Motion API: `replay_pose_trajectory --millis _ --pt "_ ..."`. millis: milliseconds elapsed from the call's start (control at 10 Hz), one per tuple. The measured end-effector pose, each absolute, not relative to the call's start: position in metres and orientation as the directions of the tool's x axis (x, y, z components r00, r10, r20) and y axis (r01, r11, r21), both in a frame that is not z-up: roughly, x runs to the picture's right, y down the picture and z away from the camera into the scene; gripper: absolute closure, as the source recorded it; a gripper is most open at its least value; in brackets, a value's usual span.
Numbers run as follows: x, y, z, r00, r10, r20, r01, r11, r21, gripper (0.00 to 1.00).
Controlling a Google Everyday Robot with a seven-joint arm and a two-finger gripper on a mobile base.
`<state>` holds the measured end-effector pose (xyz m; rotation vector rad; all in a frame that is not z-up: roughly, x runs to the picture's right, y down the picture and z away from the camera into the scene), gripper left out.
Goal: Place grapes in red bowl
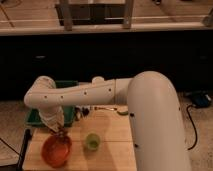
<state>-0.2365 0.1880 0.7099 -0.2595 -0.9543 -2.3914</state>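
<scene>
Red bowl (56,150) just below gripper (62,131), fingers closed; grapes indistinct at tip. Best: centre over bowl, lower inside rim, then release, clear of green cup (92,141).

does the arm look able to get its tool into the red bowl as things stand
Probably yes: the tool hangs shut just over the far rim of the red bowl, with nothing between them; the green cup stands clear beside it.

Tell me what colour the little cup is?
The cup is green, in the camera view. The shut gripper hangs over the red bowl.
</scene>
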Motion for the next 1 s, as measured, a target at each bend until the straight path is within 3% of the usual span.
replay_pose_trajectory --millis 1000 --pt "-0.2364 0.1891 0.7113 -0.864 -0.377 0.332 0.503 -0.625 0.597 1.0"
